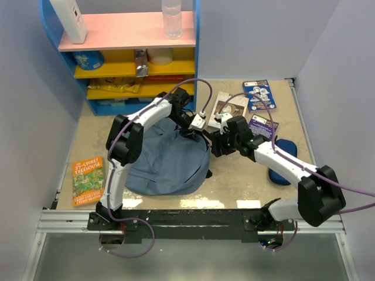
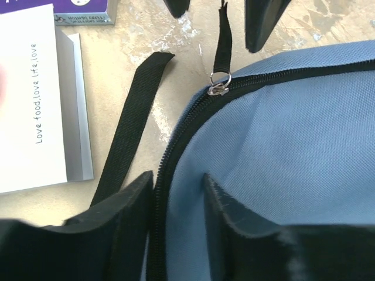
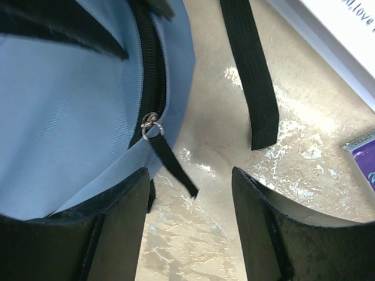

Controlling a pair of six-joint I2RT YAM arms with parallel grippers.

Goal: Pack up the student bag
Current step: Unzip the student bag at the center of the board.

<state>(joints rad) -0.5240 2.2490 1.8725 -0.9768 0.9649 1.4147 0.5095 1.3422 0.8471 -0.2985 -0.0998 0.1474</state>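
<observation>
Overhead view of a tan table (image 1: 234, 181), with two white robot arms reaching in from 6 o'clock.

- **Left side:** At 11 o'clock stands a blue shelf unit (image 1: 129, 32) with pink and yellow boards. At 8 o'clock an orange paperback (image 1: 88, 180) lies flat near the table's left edge.
- **The bag:** Just left of centre lies the student bag (image 1: 167, 161), a rounded slate-blue backpack resting on the table between the two arms. A black zipper (image 2: 176, 134) runs along its edge. The metal slider (image 2: 218, 89) sits on the rim that faces 2 o'clock.
- **Left claw:** The left gripper (image 2: 179, 181) is over that rim and is released. Its two pads stand apart astride the zipper. One is over the blue cloth and the other is on the outer side, by a loose black strap (image 2: 132, 117) lying on the table. It is not possible to tell whether the pads press the cloth.
- **Right claw:** The right gripper (image 3: 190, 175) faces it from the 3 o'clock side and is also released. Its fingers stand wide, and the black pull tab (image 3: 173, 167) lies loose between them, touching neither.
- **Right side:** At 1 o'clock lies a white book (image 1: 228, 108), with a blue book (image 1: 259, 95) beyond it toward the far edge. A purple booklet (image 1: 262, 126) lies at 2 o'clock. A dark-blue pencil case (image 1: 285, 164) lies at 4 o'clock, partly hidden by the right arm.
</observation>
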